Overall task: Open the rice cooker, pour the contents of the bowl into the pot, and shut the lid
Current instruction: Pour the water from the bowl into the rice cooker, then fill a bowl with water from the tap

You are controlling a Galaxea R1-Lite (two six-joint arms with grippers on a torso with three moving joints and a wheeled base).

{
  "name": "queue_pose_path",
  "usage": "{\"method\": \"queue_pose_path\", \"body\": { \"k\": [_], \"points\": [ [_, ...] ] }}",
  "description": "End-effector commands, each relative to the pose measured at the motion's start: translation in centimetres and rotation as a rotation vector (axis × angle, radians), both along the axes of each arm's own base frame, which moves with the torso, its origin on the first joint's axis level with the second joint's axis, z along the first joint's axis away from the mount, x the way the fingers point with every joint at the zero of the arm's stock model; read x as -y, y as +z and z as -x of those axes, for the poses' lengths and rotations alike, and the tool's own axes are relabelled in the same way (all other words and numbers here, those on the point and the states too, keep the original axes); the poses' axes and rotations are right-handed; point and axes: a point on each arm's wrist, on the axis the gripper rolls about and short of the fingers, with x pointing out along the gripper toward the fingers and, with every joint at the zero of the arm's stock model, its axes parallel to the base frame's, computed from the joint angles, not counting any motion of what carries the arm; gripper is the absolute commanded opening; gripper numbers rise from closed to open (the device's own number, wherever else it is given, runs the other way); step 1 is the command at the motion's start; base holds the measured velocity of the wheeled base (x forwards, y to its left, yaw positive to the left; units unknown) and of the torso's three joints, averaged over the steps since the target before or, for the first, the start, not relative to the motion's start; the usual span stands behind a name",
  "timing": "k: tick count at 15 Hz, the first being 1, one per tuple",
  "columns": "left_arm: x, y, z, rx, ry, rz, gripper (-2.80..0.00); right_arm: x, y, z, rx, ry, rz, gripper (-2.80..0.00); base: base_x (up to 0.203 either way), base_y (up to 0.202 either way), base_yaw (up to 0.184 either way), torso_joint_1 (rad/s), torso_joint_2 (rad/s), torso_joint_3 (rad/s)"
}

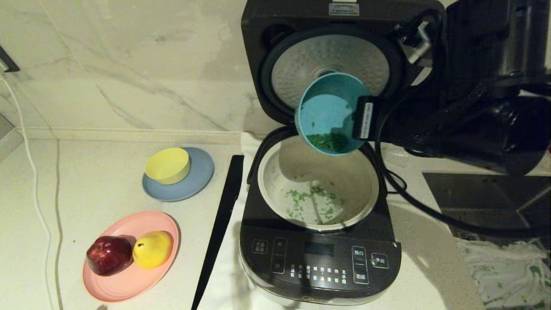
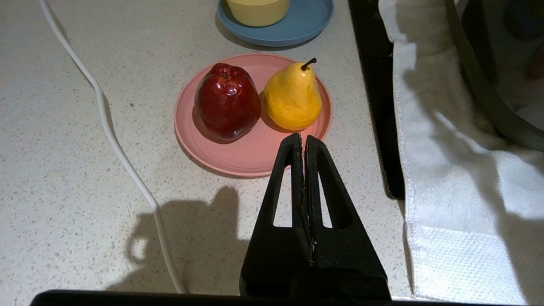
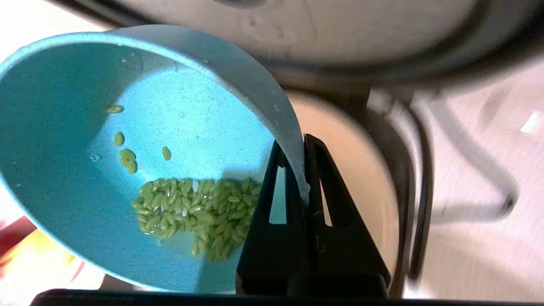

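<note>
A dark rice cooker (image 1: 320, 254) stands with its lid (image 1: 327, 64) swung up, the dimpled silver plate facing forward. Above the open cream-white pot (image 1: 275, 181), the right gripper (image 1: 363, 117) holds a small teal bowl (image 1: 320, 107) tipped steeply on its side. Its two black fingers (image 3: 316, 187) pinch the bowl's thin rim, one inside the wall and one outside. A clump of green rice-like grains (image 3: 199, 212) sits against the bowl's lower wall, just beside the inner finger, and a few stray grains cling higher up. More green grains already lie scattered on the pot floor, below the fingers.

The bowl looks like light, stiff plastic with a smooth, wet-looking surface, so a rim pinch should carry it, though it may slip or swing when tilted further. The damp grains seem likely to stick rather than slide freely.

The left gripper (image 2: 303, 140) hangs parked, fingers pressed together, over the counter near a pink plate (image 2: 221, 157) with an apple (image 2: 227, 102) and a pear (image 2: 293, 97).
</note>
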Motion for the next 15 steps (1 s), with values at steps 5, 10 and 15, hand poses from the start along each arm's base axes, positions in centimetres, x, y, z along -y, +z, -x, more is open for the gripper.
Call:
{"method": "queue_pose_path", "body": {
  "k": [5, 10, 15],
  "points": [
    [0.0, 0.0, 0.0, 0.001, -0.001, -0.001, -2.8, 5.4, 0.6, 3.3, -0.45, 0.132, 0.081, -2.8, 0.0, 0.0, 0.0, 0.0, 0.0, 0.0],
    [0.0, 0.0, 0.0, 0.0, 0.001, 0.001, -2.8, 10.6, 1.1, 5.8, -0.523, 0.053, 0.054, -2.8, 0.0, 0.0, 0.0, 0.0, 0.0, 0.0],
    [0.0, 0.0, 0.0, 0.001, -0.001, -0.001, -2.8, 15.9, -1.1, 5.9, -0.619, -0.151, 0.003, -2.8, 0.0, 0.0, 0.0, 0.0, 0.0, 0.0]
  ]
}}
